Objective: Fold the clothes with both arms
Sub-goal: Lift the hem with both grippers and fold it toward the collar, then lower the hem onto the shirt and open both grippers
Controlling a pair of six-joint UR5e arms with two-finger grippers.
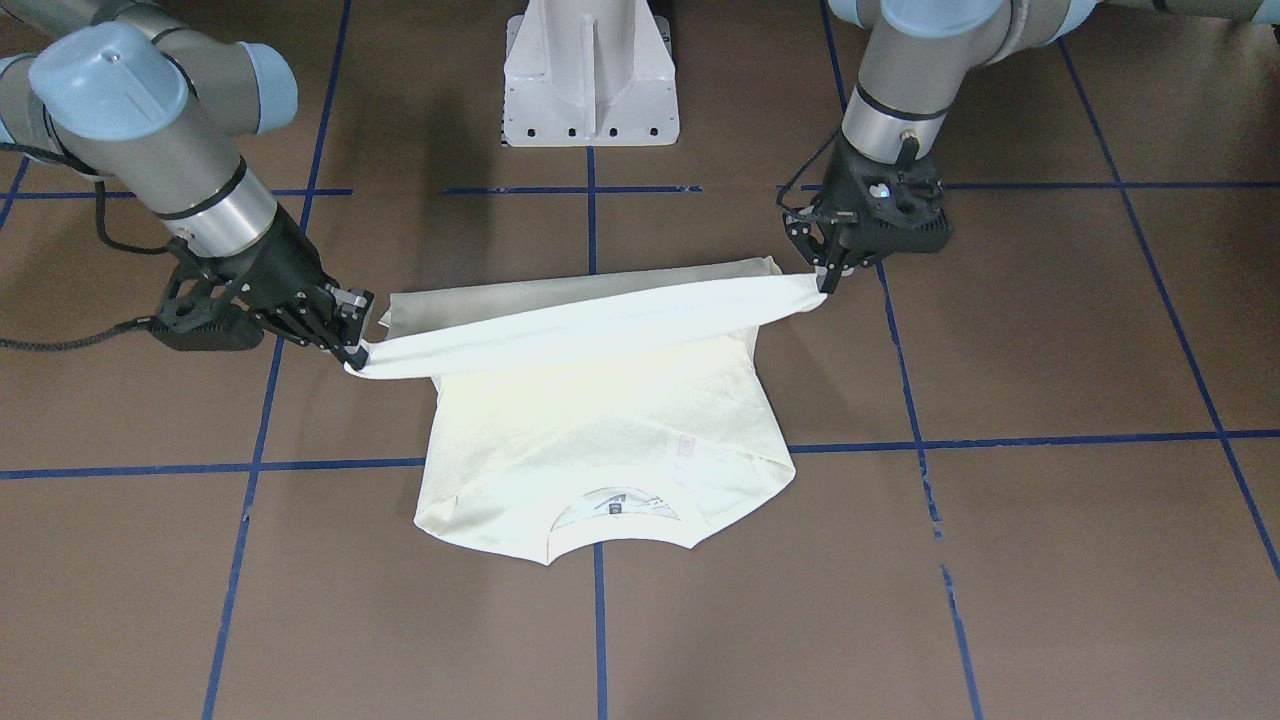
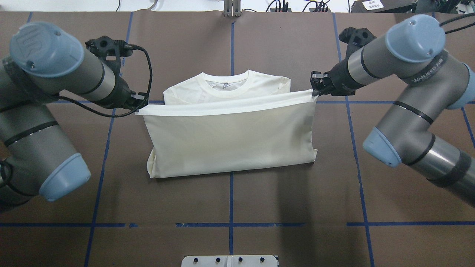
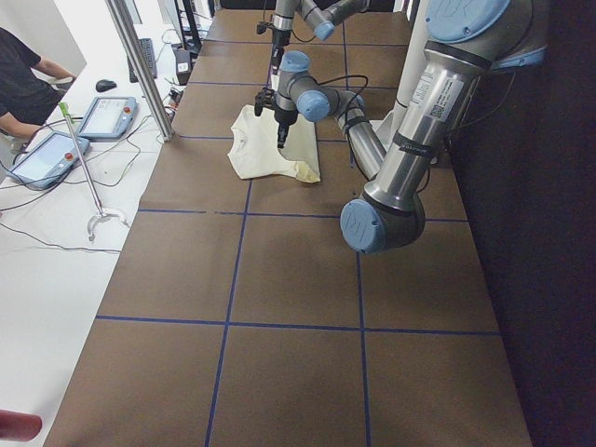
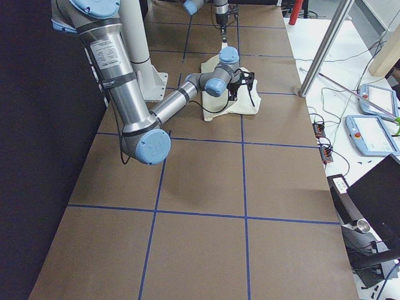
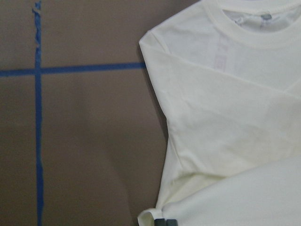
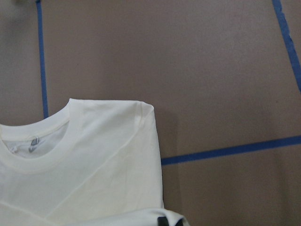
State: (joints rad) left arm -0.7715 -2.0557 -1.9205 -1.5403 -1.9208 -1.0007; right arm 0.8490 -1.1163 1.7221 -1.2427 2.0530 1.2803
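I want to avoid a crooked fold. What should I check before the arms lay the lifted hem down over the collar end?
1. Left gripper shut on its hem corner: ok.
2. Right gripper shut on the other corner: ok.
3. Hem taut between them, no sag: ok.
4. Hem square to the collar: not ok, the right corner seems to lead.
5. No loose cloth sticking out at the sides of the shirt: ok.
6. Collar end flat on the table: ok.
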